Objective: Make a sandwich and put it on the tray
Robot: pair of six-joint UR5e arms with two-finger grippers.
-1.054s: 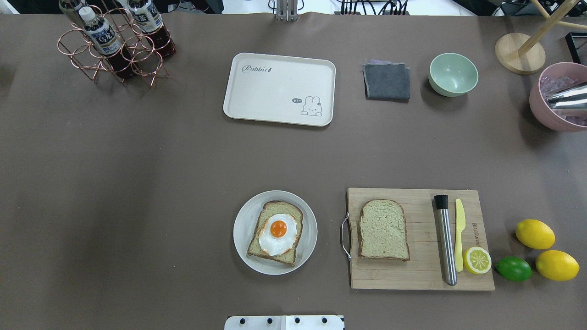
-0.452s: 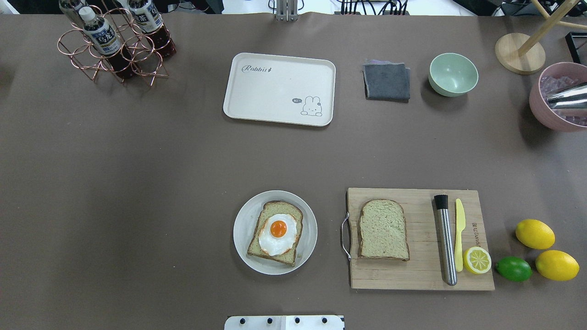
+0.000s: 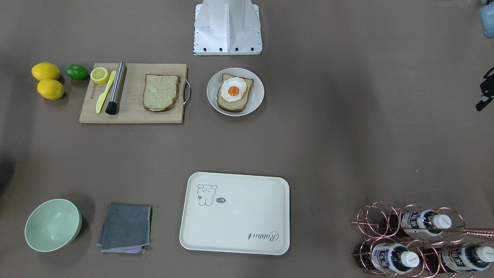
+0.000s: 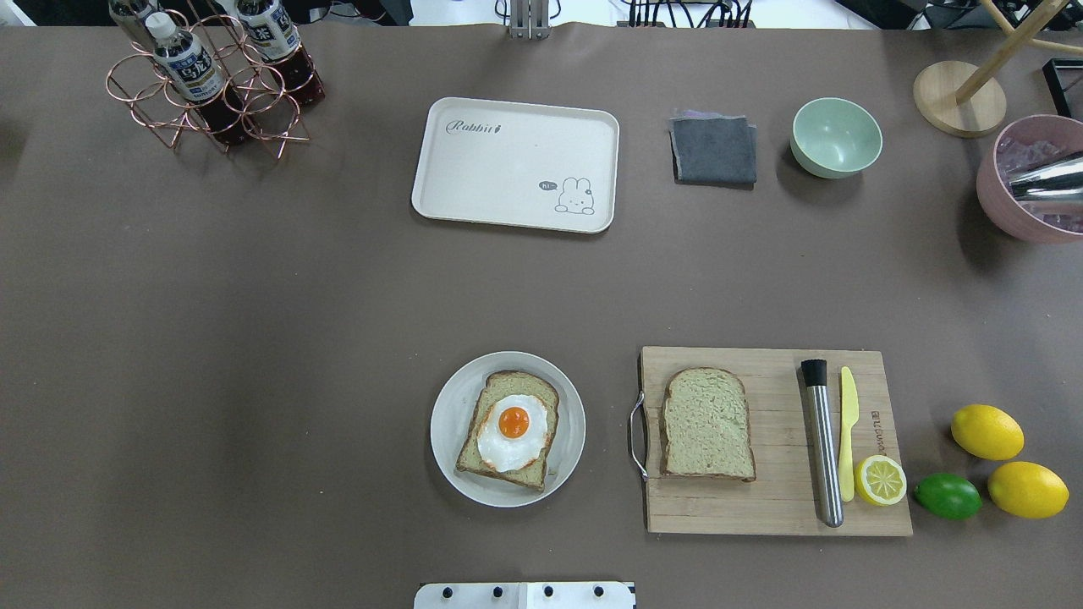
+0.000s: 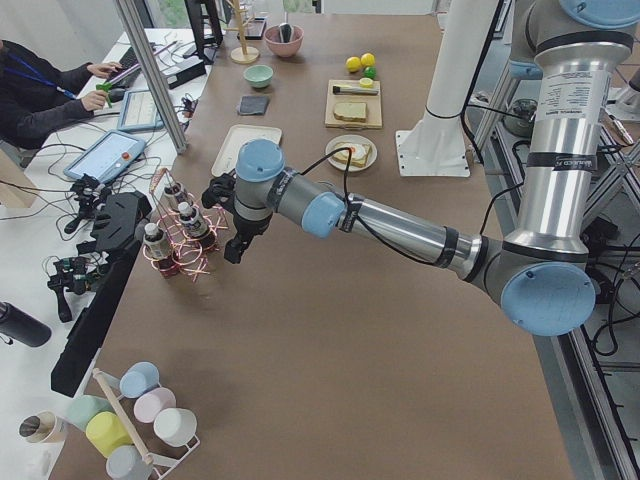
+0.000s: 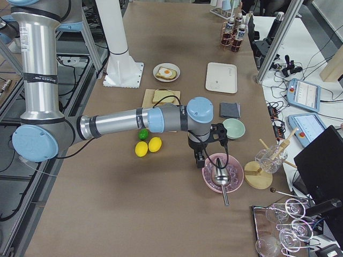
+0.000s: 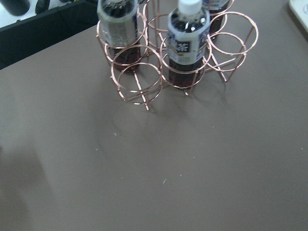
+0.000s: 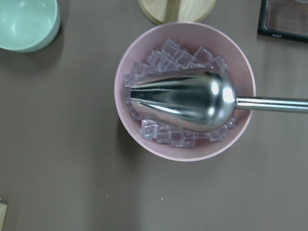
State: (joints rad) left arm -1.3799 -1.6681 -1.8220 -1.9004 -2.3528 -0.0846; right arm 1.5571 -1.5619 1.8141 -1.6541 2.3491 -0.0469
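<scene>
One toast slice [image 4: 541, 472] with a fried egg [image 4: 512, 427] on top lies on the round grey-white plate [image 4: 444, 431] near the front middle. The second toast slice [image 4: 707, 423] lies bare on the wooden cutting board [image 4: 761, 507] to its right. The cream "Rabbit" tray [image 4: 508, 161] sits empty at the far middle. My left gripper [image 5: 232, 240] hovers by the bottle rack, far from the food; it is open. My right gripper [image 6: 199, 155] hovers by the pink bowl; it is open.
A copper rack with bottles [image 4: 211, 85] stands far left. A grey cloth [image 4: 713, 150] and green bowl [image 4: 836, 137] sit right of the tray. A pink bowl of ice with a metal scoop [image 8: 183, 91] is far right. A muddler [image 4: 822, 448] and yellow knife lie on the board, whole lemons and a lime by it.
</scene>
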